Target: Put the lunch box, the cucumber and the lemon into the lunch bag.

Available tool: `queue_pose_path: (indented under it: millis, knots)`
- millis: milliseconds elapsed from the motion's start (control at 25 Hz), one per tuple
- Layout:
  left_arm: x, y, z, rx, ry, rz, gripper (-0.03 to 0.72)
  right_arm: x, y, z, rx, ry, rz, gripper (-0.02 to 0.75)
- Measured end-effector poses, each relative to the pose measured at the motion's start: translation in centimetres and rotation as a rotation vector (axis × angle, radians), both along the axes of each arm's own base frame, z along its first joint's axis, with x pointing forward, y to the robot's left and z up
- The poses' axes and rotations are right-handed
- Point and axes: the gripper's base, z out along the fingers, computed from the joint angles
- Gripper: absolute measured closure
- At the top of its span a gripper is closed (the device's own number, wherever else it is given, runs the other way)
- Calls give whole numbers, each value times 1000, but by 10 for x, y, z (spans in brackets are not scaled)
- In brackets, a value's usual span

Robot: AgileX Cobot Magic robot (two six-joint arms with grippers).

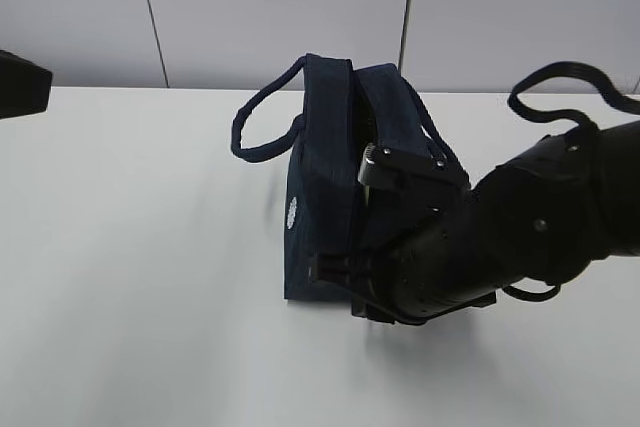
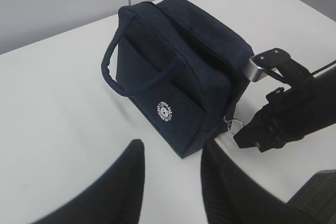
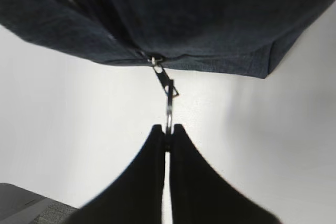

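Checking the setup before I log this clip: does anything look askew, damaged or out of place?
Nothing stands out. The lunch bag stands upright and intact on the table; the right pincer is shut on its zipper ring pull. The left pincer hangs open nearby.

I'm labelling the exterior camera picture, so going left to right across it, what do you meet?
Dark object at the left edge → bag's loop handle → lunch bag with its round white logo → right arm, reaching in against the bag's right side → black cable looping above it.
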Motion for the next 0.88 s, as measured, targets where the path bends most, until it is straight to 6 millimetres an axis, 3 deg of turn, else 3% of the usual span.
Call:
queue_pose_path:
  millis: [440,880]
  knots:
    - [0,0,0,0,0,0,446,-8,-8,32,8,-63,33,738]
    - [0,0,0,0,0,0,446,-13,-13,51,17,-106,47,738]
